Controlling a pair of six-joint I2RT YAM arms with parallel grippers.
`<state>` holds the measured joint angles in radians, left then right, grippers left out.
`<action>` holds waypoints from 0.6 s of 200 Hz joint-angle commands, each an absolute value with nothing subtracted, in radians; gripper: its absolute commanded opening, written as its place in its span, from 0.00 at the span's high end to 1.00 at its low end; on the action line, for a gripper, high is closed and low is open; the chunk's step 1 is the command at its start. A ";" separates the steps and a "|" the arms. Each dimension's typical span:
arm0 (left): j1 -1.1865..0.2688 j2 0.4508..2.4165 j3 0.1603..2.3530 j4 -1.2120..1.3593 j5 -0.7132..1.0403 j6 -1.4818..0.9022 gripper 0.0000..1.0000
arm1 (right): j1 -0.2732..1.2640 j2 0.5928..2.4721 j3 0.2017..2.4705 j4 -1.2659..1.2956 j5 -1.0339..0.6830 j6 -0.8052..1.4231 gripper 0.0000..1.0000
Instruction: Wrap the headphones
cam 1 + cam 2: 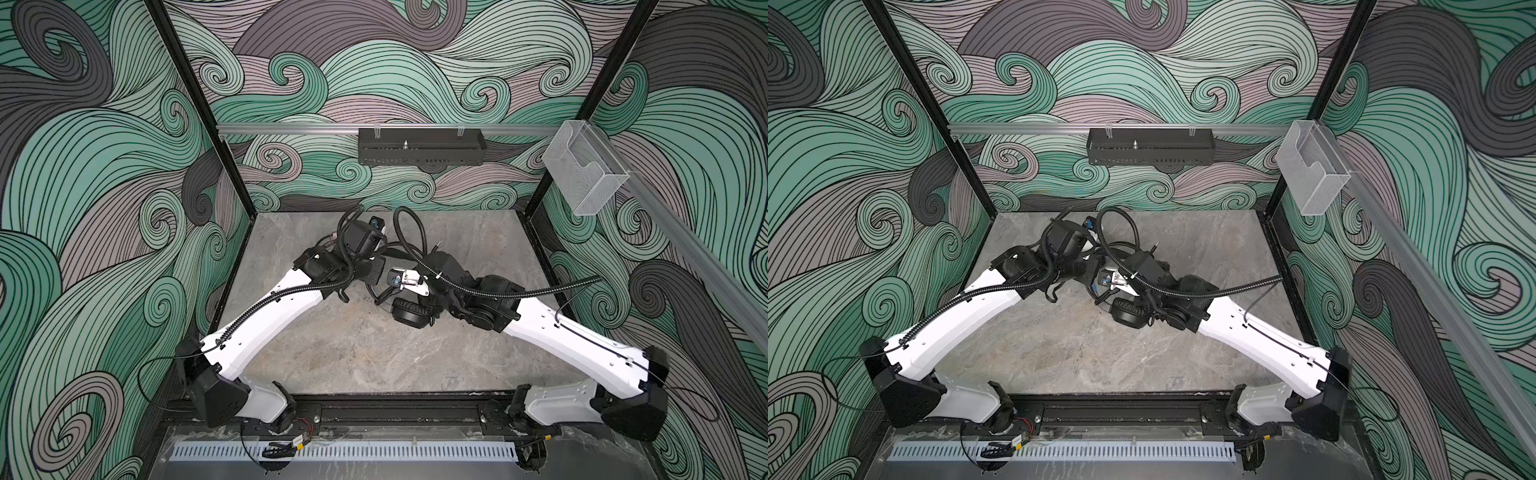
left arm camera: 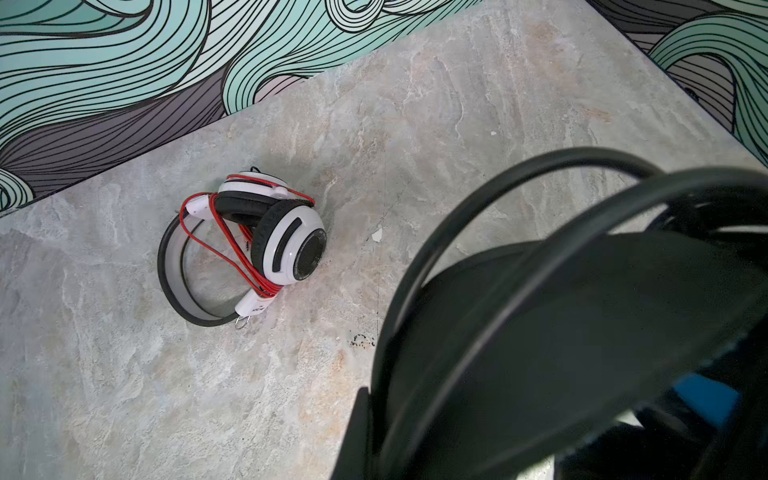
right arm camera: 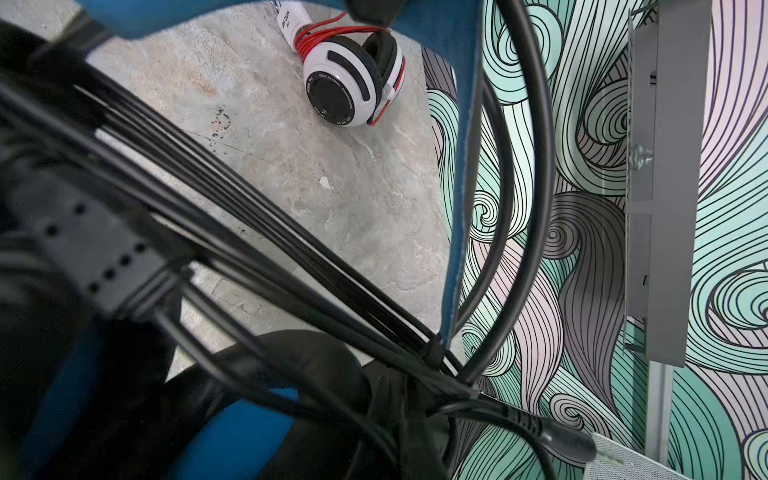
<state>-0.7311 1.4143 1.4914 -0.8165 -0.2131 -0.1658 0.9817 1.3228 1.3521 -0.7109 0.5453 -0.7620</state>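
Note:
The white headphones lie on the stone table with their thin red cable wound round the cups and band; they also show in the right wrist view. The black headphones with blue lining are held up over mid-table between both arms, one cup facing up. My left gripper is shut against their black headband, which hides the jaws. My right gripper is shut among the black cable loops, near the jack plug.
A black perforated tray hangs on the back wall rail. A silver-grey mesh box is fixed to the right rail. Patterned walls close in the table on three sides. The arms' corrugated hoses arch over the middle.

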 commanded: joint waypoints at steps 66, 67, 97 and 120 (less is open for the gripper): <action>-0.739 1.359 1.480 -0.872 -0.048 -0.088 1.00 | 0.872 1.254 1.270 -0.750 0.410 -0.538 0.93; -0.739 1.359 1.480 -0.873 -0.047 -0.089 1.00 | 0.871 1.254 1.269 -0.751 0.407 -0.535 0.93; -0.739 1.363 1.489 -0.876 -0.035 -0.092 1.00 | 0.828 1.255 1.224 -0.750 0.324 -0.484 0.93; -0.739 1.369 1.491 -0.889 -0.040 -0.090 1.00 | 0.806 1.260 1.197 -0.751 0.305 -0.473 0.94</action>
<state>-0.7311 1.4117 1.4689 -0.8257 -0.1299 -0.1200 0.8711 1.2606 1.2407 -0.6811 0.2642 -0.5396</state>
